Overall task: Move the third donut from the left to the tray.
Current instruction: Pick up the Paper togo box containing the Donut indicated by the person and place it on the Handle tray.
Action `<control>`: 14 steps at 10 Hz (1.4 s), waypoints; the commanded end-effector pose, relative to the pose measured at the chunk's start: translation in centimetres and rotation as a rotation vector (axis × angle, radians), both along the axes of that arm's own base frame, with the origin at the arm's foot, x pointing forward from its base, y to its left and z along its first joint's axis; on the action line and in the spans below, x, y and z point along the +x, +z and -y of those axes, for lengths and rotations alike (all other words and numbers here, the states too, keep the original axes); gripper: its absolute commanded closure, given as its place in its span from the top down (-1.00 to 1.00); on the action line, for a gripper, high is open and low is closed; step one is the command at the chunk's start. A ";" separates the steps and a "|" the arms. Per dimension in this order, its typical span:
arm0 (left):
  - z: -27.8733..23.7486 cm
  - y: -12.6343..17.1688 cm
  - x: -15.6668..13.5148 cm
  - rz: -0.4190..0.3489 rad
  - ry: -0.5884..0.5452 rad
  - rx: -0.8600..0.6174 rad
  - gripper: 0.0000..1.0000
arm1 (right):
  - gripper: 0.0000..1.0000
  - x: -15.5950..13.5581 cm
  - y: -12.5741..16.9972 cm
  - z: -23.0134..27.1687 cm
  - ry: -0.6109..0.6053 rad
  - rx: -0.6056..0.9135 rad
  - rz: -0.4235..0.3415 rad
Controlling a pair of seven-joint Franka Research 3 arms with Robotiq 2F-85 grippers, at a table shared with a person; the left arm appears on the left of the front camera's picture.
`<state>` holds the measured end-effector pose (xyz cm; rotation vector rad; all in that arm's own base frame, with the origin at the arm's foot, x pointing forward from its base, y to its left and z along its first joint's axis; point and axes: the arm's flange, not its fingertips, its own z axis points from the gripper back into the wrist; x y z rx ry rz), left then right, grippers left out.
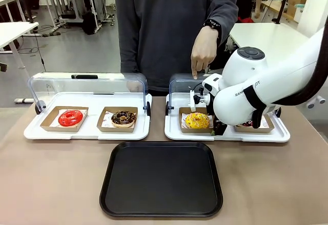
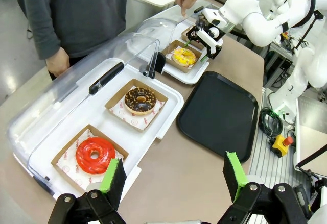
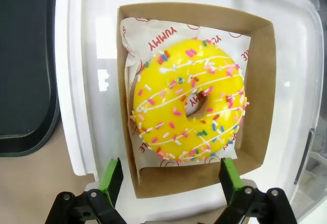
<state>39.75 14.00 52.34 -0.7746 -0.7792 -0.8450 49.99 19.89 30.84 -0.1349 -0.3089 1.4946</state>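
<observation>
The yellow-glazed donut with sprinkles (image 1: 197, 120) (image 2: 184, 56) (image 3: 189, 99) lies in its brown cardboard holder (image 3: 260, 81) on the right white tray (image 1: 174, 130). My right gripper (image 1: 206, 113) (image 2: 197, 48) (image 3: 170, 180) hangs open just over it, green pads (image 3: 111, 175) spread on either side of the holder's near edge, with nothing gripped. The black tray (image 1: 161, 179) (image 2: 219, 112) (image 3: 25, 55) lies bare at the table's front middle. In the left wrist view, my left gripper (image 2: 173, 178) stands open high above the table's left end.
A person's hand (image 1: 202, 56) points down behind the right white tray. The left white tray (image 1: 31, 133) holds a red donut (image 1: 70, 117) and a chocolate donut (image 1: 123, 117). Clear domed lids (image 1: 87, 84) stand open behind. My right arm (image 1: 266, 81) partly hides another donut (image 1: 251, 124).
</observation>
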 end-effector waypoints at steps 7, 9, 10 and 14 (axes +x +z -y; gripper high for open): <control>0.0 0.2 -0.1 0.015 -0.005 -0.017 1.00 | -0.91 0.3 0.0 -0.2 -0.006 -0.034 -0.065; 0.0 0.2 -0.1 0.015 -0.005 -0.017 1.00 | -1.00 0.4 -0.1 -0.2 -0.007 -0.035 -0.072; 0.0 0.2 -0.1 0.015 -0.005 -0.017 1.00 | -1.00 0.5 -0.1 -0.2 -0.007 -0.038 -0.073; 0.0 0.2 -0.1 0.015 -0.005 -0.017 1.00 | -1.00 0.6 0.1 -0.2 0.047 -0.006 -0.070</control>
